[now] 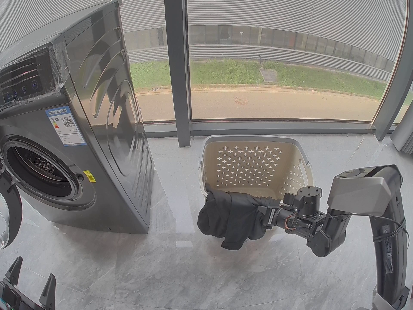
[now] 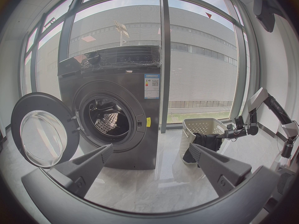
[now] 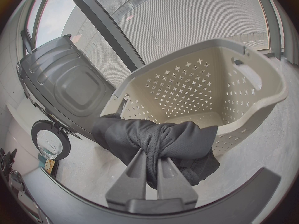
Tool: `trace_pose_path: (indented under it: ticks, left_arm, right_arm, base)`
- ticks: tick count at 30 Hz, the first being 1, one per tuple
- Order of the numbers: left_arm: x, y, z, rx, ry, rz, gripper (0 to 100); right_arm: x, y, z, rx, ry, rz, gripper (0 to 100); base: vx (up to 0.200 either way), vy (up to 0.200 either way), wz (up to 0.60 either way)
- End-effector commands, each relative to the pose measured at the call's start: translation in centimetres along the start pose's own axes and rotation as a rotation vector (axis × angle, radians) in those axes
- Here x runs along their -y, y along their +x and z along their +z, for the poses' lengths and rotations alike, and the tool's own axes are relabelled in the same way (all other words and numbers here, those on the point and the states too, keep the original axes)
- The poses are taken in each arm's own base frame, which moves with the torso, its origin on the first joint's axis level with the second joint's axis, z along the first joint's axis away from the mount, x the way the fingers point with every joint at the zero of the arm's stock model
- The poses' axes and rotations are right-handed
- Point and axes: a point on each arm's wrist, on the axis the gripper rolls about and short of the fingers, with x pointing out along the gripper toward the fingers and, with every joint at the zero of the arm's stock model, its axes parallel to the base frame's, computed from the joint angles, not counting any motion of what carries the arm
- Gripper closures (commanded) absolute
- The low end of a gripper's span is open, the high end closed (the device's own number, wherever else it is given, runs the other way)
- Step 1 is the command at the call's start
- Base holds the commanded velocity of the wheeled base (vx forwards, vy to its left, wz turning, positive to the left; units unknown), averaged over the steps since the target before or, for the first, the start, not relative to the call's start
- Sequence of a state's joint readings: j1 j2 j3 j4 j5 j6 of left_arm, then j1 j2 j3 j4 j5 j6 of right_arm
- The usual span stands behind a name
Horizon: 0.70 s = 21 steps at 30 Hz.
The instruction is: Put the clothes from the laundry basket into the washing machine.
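Note:
A dark grey garment point(image 1: 232, 220) point(image 3: 162, 140) hangs over the near rim of the cream laundry basket point(image 1: 254, 160) point(image 3: 255, 103) point(image 2: 202, 126). My right gripper point(image 1: 263, 215) point(image 3: 152, 161) is shut on the garment at that rim; it also appears far off in the left wrist view, right gripper point(image 2: 225, 135). The grey washing machine point(image 1: 77, 121) point(image 2: 118, 109) stands at the left, its round door point(image 2: 40, 134) swung open and its drum point(image 2: 107, 122) bare inside. My left gripper point(image 2: 149, 154) point(image 1: 32, 280) hangs open low at the left, in front of the machine.
A big window point(image 1: 279, 52) with a dark upright post point(image 1: 178, 61) runs behind the basket. The floor point(image 1: 180, 263) is pale grey marble between machine and basket. The machine's open door point(image 1: 8, 207) juts out at the left edge.

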State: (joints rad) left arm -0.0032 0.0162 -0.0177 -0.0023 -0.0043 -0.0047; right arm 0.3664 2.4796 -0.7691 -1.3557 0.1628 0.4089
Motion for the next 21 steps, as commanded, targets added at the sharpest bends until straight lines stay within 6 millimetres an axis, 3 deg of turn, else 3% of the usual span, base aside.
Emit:
trace_pose_path:
  ticks: [1, 8, 21]
  left_arm:
    - [0.0, 0.0, -0.5, -0.002, -0.001, 0.0, 0]
    - [0.0, 0.0, -0.5, -0.002, 0.011, 0.0, 0]
    - [0.0, 0.0, -0.5, -0.002, 0.012, -0.002, 0]
  right_arm:
    - [-1.6, -3.2, 2.3, 0.071, -0.015, 0.031, 100]
    - [-4.2, -9.9, 5.7, 0.218, -0.059, 0.092, 100]
    - [-7.8, -15.6, 10.8, 0.422, -0.193, 0.165, 100]
  base:
    - [0.0, 0.0, 0.0]
    - [0.0, 0.0, 0.0]
    - [0.0, 0.0, 0.0]
